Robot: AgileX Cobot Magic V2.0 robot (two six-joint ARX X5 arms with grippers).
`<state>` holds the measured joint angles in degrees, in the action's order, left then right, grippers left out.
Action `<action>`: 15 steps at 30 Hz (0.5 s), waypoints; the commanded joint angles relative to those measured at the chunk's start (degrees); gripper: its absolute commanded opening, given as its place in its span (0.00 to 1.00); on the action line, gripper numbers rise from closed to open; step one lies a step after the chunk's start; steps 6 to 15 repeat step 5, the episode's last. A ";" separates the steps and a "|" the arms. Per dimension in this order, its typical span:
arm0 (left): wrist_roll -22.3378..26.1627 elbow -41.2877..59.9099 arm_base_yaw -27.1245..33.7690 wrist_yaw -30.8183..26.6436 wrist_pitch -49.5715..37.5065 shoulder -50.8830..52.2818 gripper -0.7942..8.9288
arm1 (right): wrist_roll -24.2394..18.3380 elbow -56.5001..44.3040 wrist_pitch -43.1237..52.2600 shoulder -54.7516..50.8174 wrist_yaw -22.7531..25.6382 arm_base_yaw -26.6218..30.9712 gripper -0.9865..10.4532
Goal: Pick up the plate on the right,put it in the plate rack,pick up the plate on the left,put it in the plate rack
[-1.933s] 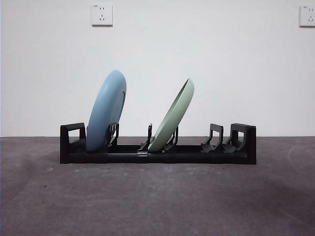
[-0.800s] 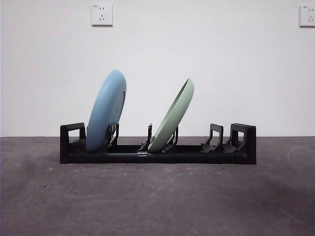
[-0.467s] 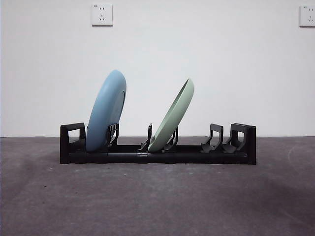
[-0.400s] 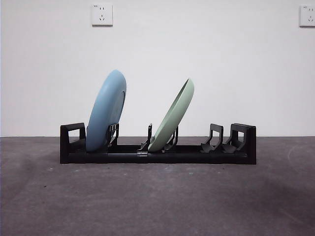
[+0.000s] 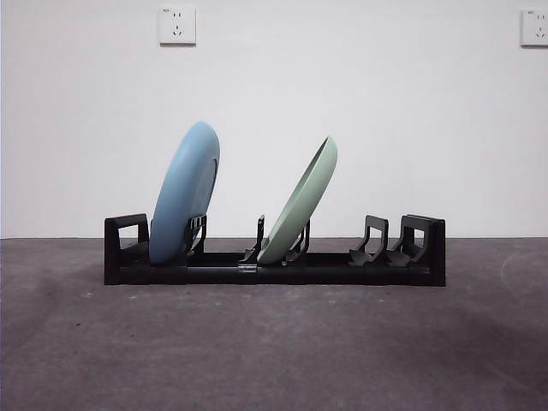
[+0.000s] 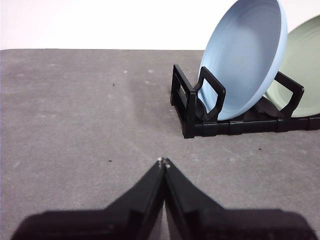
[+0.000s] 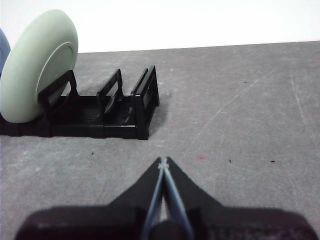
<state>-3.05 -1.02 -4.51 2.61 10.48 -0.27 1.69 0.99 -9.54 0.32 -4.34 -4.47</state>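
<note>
Both plates (image 5: 184, 195) racked (tilted); plate rack (image 5: 274, 272) unobstructed.

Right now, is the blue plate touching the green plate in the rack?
Apart. The front view shows white wall between the blue plate and the green plate, standing in separate slots of the rack.

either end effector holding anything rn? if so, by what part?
Nothing is held. The left end effector and right end effector are both shut on nothing, off the rack. The blue plate and green plate stand in it.

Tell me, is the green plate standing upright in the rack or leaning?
Leaning. The green plate sits in the plate rack, its top tilted away from the blue plate.
</note>
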 commanded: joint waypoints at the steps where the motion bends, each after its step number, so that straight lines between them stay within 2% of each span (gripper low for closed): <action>1: -0.17 0.74 0.11 0.44 0.04 0.15 0.08 | 0.35 -0.63 0.02 0.07 0.20 0.13 0.09; 15: -0.15 0.74 0.11 0.44 0.04 0.15 0.08 | 0.35 -0.63 0.02 0.07 0.20 0.13 0.09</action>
